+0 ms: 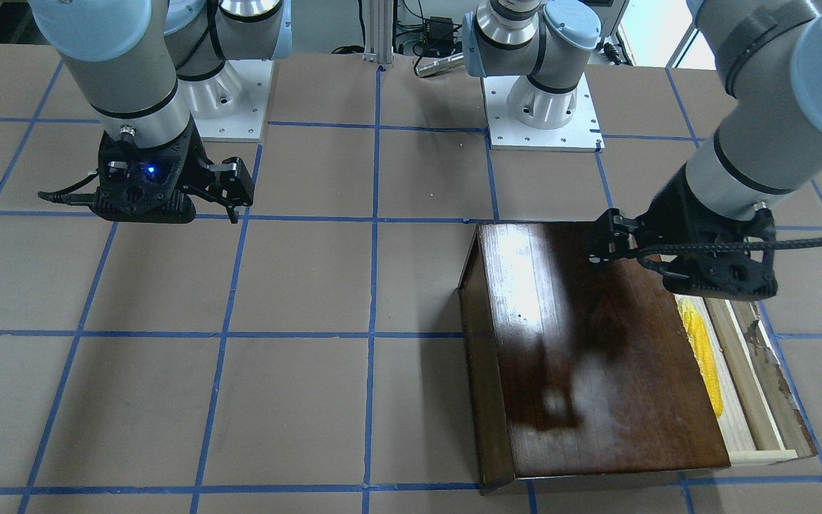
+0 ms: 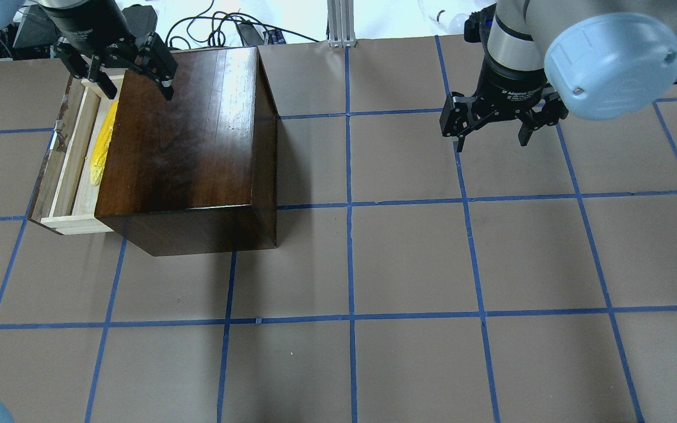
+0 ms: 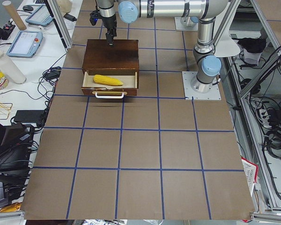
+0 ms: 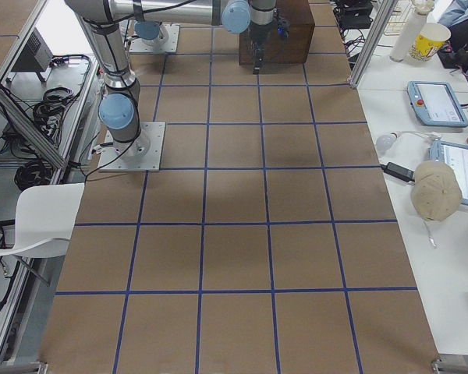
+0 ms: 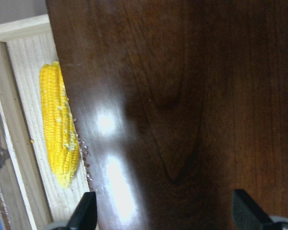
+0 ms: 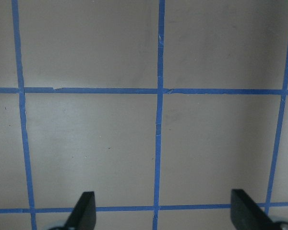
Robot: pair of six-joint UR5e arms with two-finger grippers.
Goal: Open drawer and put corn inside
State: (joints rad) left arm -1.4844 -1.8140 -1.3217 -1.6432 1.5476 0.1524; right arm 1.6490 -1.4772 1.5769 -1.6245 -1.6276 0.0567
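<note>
Corn (image 2: 102, 144) lies lengthwise in the pale tray of the drawer (image 2: 74, 224), close against the edge of the box (image 2: 185, 135), and nothing is touching it. The drawer is pulled out from the box, with its white handle (image 3: 110, 95) on the dark front panel.

The left jaws hang spread and empty above the box top, near the edge on the drawer side. In the left wrist view one fingertip sits over the seam between tray and lid, and the other is over the glossy wood. The right jaws, also spread and empty, hover over bare surface (image 2: 409, 258), well apart from the box.

Judging from this, the placing looks done and the step in hand is getting the left arm clear. To do that well, it should stay well above the box as it travels sideways, so that neither fingertip scrapes the lid or catches the tray's wall. A knock there could slide the drawer or roll the cob. There is no need to close the jaws on the way. The right arm has no reason to come nearer.
</note>
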